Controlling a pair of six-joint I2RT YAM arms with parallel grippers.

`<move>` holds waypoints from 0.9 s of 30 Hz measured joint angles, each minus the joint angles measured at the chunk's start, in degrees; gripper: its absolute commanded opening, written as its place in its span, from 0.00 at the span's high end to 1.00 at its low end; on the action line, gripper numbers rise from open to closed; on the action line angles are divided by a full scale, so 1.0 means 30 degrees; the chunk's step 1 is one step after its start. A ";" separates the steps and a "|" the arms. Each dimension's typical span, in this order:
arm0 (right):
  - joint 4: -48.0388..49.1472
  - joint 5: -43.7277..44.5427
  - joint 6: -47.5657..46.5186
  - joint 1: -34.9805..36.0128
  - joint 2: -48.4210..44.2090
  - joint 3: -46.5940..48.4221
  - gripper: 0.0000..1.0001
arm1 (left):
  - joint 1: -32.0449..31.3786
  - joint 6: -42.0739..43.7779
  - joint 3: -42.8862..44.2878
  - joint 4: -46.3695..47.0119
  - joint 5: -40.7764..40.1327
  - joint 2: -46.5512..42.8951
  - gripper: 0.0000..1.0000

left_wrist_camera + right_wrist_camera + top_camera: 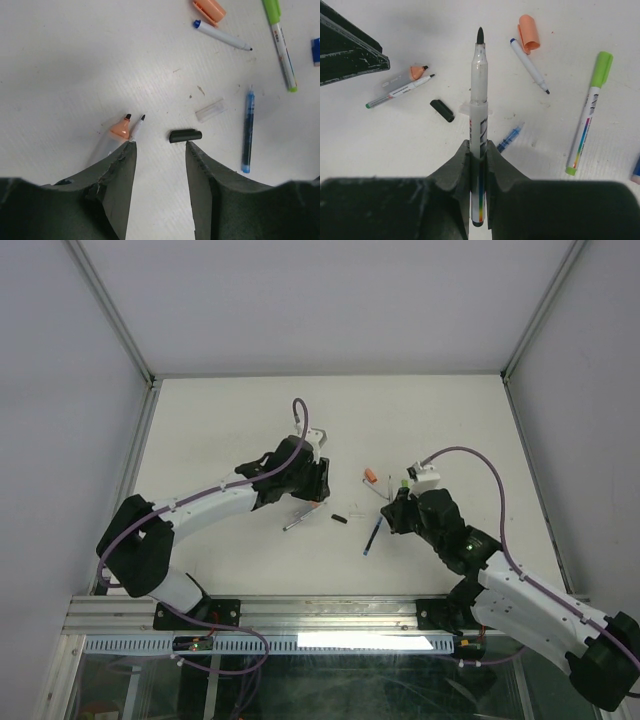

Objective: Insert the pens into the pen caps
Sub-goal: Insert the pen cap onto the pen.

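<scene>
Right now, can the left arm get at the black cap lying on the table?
Probably yes. The left hand is open, and the black cap lies bare just ahead of its fingertips, with nothing on top.

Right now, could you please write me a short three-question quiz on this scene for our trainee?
1. True or false: the right claw is shut on an uncapped black-tipped marker pen.
2. Which loose cap lies just ahead of the open left claw? A) orange B) black C) dark green
3. Fill in: the loose cap beside the thin blue-ended pen is ____ in colour.
Key: 1 true. 2 B, the black cap. 3 orange, the orange cap.
</scene>
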 measured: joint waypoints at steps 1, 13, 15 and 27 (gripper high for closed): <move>0.0138 -0.0058 0.0073 0.0000 -0.0248 -0.0175 1.00 | 0.0000 0.0248 -0.0168 -0.0044 0.0000 -0.0248 0.54; 0.3293 -0.0240 0.0386 0.0000 -0.0634 -0.0816 1.00 | 0.0000 0.1217 -0.0911 0.0306 0.0707 -0.1472 0.51; 0.3264 -0.0189 0.0364 0.0000 -0.0073 -0.0481 1.00 | 0.0000 0.0918 -0.1093 0.0328 0.0867 -0.1472 0.50; 0.0022 0.4291 0.2769 0.0000 0.1428 0.2171 1.00 | -0.0765 -0.2667 -0.0831 0.0058 -0.0102 -0.0699 0.53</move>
